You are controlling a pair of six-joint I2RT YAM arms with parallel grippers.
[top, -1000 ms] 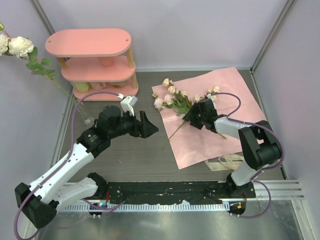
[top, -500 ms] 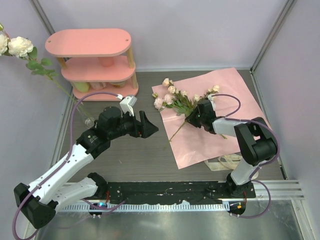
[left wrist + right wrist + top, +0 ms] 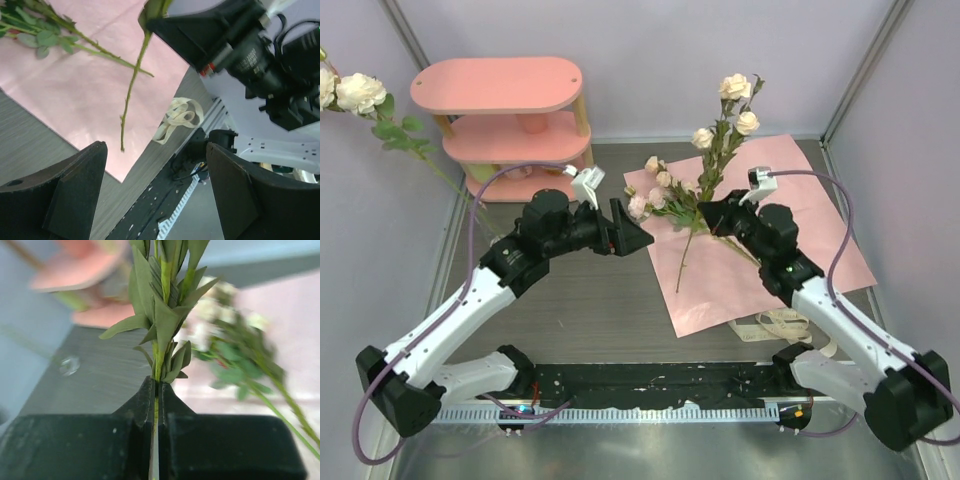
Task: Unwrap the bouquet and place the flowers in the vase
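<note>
Now the rose stem (image 3: 725, 140) is off the wrapping paper (image 3: 790, 200), clamped in my right gripper (image 3: 708, 217).

A second ago the right gripper was down among the flowers (image 3: 665, 195). It now stands raised above the paper with both fingers pressed together on one stem, while the other flowers lie on the paper's far left part. I judge the pick complete and the carry to the vase (image 3: 69, 365) next; it shows only as a blurred glass rim in the right wrist view, well apart to the left. The held stem's long axis runs near upright, with the blooms up towards the far wall and the bare cut end hanging down over the paper's left edge. My left gripper (image 3: 635, 232) hovers just left of the stem, fingers wide apart, holding nothing.
</note>
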